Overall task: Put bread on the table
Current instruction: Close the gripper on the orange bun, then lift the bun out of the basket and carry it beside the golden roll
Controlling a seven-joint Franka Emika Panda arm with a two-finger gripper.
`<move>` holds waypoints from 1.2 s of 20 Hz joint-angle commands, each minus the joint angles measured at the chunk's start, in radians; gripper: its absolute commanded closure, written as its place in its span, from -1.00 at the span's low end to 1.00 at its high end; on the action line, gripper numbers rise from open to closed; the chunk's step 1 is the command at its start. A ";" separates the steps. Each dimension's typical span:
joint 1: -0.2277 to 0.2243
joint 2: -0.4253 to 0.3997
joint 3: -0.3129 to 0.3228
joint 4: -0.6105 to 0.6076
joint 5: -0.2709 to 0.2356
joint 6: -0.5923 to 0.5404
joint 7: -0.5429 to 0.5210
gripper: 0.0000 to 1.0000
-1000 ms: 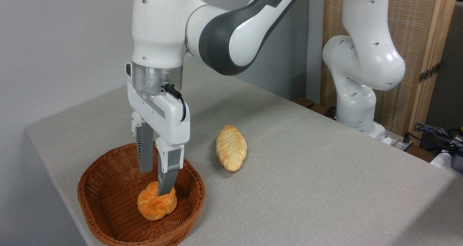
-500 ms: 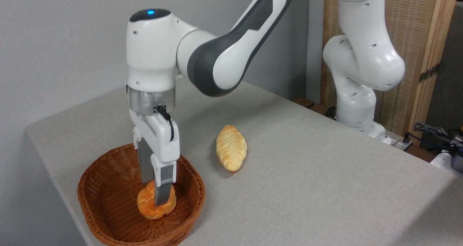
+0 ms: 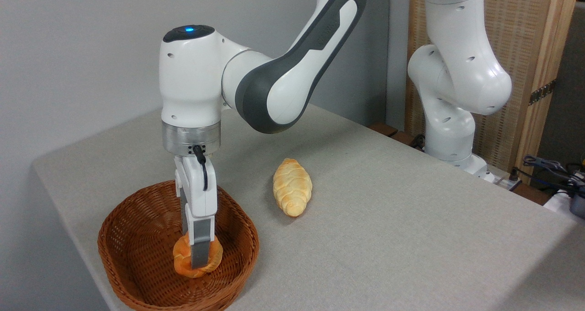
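Note:
The bread (image 3: 181, 259), a small round orange knotted bun, lies on the floor of a brown wicker basket (image 3: 111, 219) at the table's front left corner. My gripper (image 3: 196, 255) points straight down into the basket and straddles the bun. One finger (image 3: 200, 249) crosses the bun's front face and the other stands behind it. From this edge-on angle the gap between the fingers is hidden, so I cannot see whether they press on the bun. The table (image 3: 388, 219) is covered in grey-beige cloth.
A longer pale yellow braided loaf (image 3: 292, 187) lies on the cloth just right of the basket. The arm's white base (image 3: 450, 132) stands at the back right, with cables (image 3: 548, 167) beyond the table's right edge. A wall runs behind.
The gripper has come down into the basket and turned about its vertical axis. Its fingers now reach low around the bun. The bun and the loaf have not moved.

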 commanded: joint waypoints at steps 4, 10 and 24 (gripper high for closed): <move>0.003 -0.018 0.010 -0.003 -0.042 -0.023 0.014 0.57; 0.005 -0.180 0.053 0.004 -0.115 -0.151 0.012 0.55; -0.003 -0.391 0.197 -0.183 0.173 -0.487 0.290 -0.25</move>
